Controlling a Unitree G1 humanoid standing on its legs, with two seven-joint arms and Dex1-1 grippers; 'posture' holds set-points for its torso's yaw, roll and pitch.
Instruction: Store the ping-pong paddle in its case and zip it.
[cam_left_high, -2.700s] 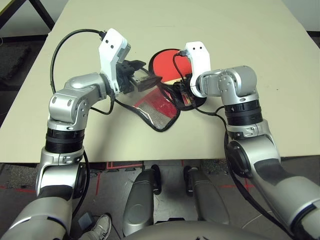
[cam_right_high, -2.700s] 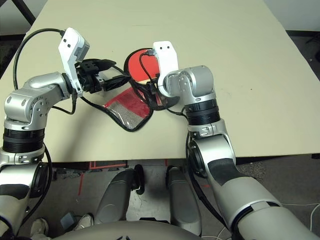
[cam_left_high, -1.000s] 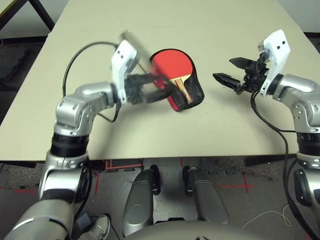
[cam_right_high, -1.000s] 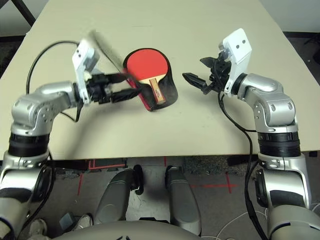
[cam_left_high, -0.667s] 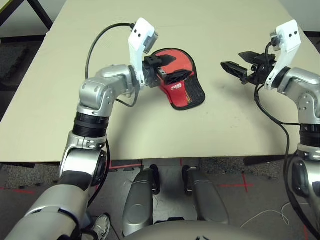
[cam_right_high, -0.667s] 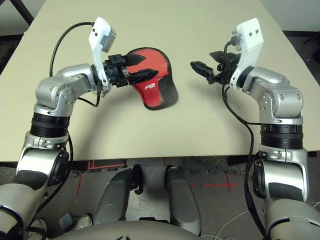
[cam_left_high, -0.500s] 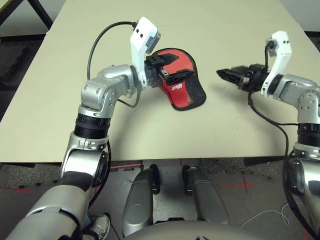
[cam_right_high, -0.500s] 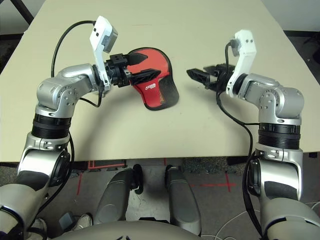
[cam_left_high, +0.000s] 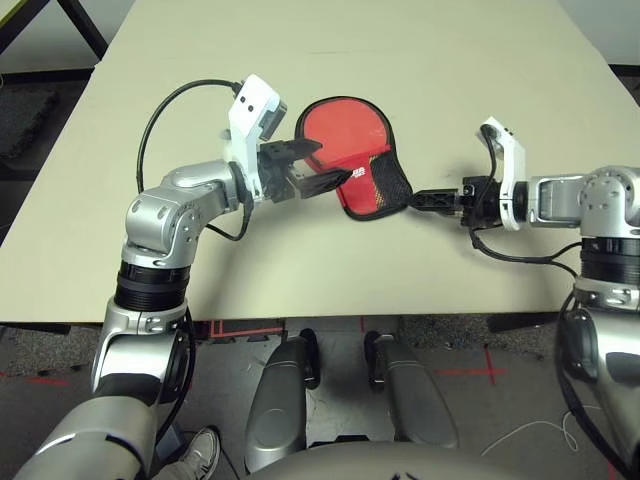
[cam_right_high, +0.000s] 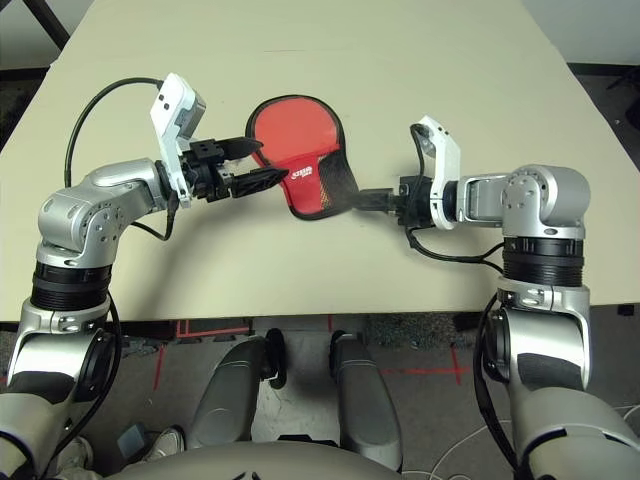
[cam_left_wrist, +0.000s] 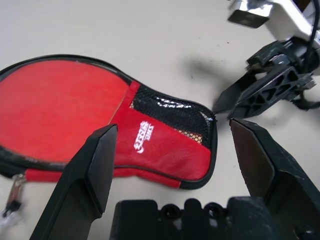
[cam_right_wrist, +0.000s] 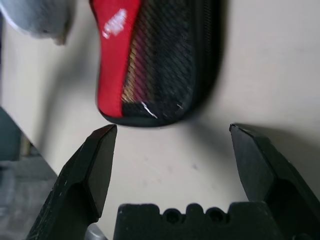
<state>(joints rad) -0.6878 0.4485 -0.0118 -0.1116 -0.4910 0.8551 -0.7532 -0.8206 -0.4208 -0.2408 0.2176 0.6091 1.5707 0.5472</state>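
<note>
Tabletop: case lies between both empty, wide-spread grippers; right gripper nearest its handle end, left gripper alongside.

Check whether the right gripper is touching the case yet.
Apart. In the right wrist view, bare table shows between the open right gripper and the case; its fingertips stop short of the case's end.

1. The case: matt red cloth with black trim, a black mesh pocket and a small metal zip pull.
2. The table: smooth, matt beige top.
3. Gripper fingers: matt black plastic; forearms, brushed silver metal.
</note>
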